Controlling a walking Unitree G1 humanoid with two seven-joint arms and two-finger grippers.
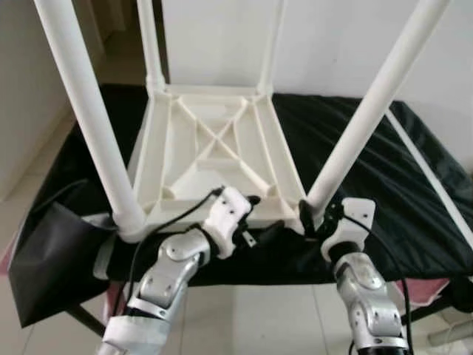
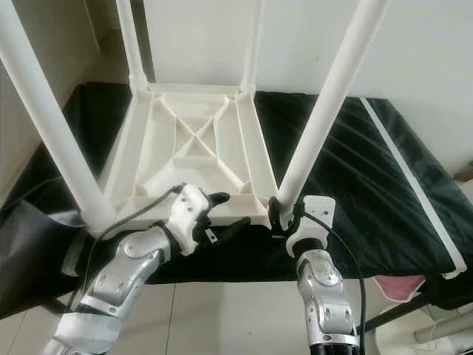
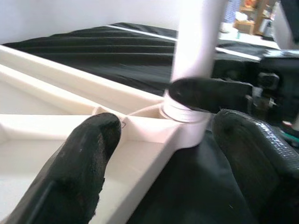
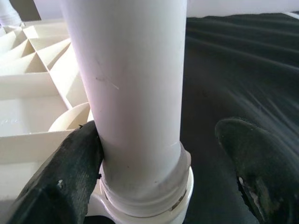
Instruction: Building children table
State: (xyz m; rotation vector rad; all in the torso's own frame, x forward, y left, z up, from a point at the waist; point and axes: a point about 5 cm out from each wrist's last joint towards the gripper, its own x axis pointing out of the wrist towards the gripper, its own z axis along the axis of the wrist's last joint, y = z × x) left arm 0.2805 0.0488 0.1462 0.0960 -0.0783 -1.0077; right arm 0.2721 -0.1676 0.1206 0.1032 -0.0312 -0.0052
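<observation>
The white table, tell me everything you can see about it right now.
The white table looks like moulded plastic and lies upside down on a black cloth over a stand. Its ribbed underside faces up, braced by a central cross. Four round white legs stand in the corner sockets. The right gripper straddles the base of the near right leg, one finger touching it, the other apart. The left gripper, open, sits at the near edge.
</observation>
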